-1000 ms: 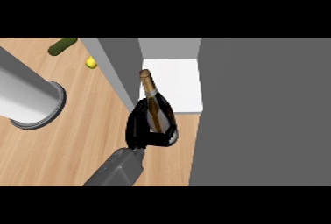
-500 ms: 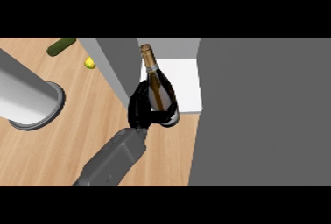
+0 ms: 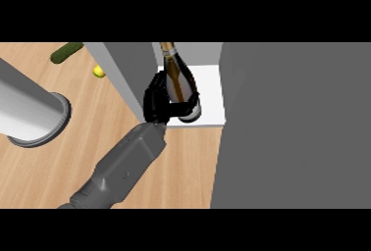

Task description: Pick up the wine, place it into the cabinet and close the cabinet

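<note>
Placing step in hand: the wine bottle (image 3: 179,78) sits over the white cabinet floor (image 3: 210,93), base near its front edge, neck leaning toward the back. The left hand (image 3: 161,100) is curled round the bottle's lower body from the left side, fingers wrapping its front, so it's grasping, not let go. Can't tell if the base is touching the floor or hanging just above it. The forearm comes in from the lower left across the tabletop (image 3: 188,162), hand right beside the cabinet's left wall (image 3: 130,73). Next move, by my read: set the bottle down upright, a bit deeper in, open the fingers, back out without clipping that wall, then swing the grey door (image 3: 297,127) on the right shut. The right hand isn't in view. Grey cylinder (image 3: 29,112) at the tabletop's left edge, a green thing (image 3: 66,52) and a small yellow thing (image 3: 98,72) near the far edge, all well apart from the action.
</note>
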{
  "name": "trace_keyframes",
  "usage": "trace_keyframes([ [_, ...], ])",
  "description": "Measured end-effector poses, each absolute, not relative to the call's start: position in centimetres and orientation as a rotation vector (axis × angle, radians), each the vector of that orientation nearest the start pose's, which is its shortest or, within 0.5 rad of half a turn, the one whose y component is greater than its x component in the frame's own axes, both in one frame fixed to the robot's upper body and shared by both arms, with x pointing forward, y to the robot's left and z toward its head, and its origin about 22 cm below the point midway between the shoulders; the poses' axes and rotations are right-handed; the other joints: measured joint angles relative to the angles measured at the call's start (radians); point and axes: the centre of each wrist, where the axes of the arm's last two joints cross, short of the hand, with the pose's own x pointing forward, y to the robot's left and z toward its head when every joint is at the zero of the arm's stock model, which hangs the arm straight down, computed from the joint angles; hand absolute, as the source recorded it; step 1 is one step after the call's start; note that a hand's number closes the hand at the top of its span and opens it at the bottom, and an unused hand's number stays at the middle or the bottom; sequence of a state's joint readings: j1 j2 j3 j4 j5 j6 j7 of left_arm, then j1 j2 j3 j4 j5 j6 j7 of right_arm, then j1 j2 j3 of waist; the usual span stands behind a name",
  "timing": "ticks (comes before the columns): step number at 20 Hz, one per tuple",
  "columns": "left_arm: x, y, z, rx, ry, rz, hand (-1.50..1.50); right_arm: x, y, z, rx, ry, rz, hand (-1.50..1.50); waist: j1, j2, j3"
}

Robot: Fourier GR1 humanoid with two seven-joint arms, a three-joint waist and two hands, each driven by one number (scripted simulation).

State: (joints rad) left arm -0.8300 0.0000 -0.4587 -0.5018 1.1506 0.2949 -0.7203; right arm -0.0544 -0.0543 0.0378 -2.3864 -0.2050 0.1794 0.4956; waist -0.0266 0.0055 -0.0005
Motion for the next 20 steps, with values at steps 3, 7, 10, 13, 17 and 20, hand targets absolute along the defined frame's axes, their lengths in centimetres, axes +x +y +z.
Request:
trace_keyframes([
  [3,38.2,8.5,-1.4,-0.262,-1.622,0.455,1.50,17.2,-22.2,18.2,0.283,-1.927,0.277,-1.50,-0.003,0.001,0.000],
  [7,39.3,8.8,-0.7,-0.234,-1.608,0.439,1.50,17.0,-22.3,18.2,0.291,-1.936,0.272,-1.50,-0.011,0.006,-0.001],
  [10,40.1,8.8,0.0,-0.214,-1.588,0.418,1.50,16.9,-22.1,18.6,0.295,-1.936,0.268,-1.50,-0.016,0.009,-0.001],
  [13,40.6,8.8,0.4,-0.201,-1.573,0.408,1.50,17.6,-22.0,18.4,0.300,-1.941,0.276,-1.50,-0.025,0.012,-0.001],
  [17,40.9,8.8,0.7,-0.194,-1.565,0.408,1.50,17.7,-22.0,18.4,0.319,-1.943,0.291,-1.50,-0.039,0.015,-0.001],
  [20,40.9,8.8,0.8,-0.196,-1.573,0.430,1.50,18.0,-21.9,18.7,0.328,-1.953,0.306,-1.50,-0.049,0.018,-0.001],
])
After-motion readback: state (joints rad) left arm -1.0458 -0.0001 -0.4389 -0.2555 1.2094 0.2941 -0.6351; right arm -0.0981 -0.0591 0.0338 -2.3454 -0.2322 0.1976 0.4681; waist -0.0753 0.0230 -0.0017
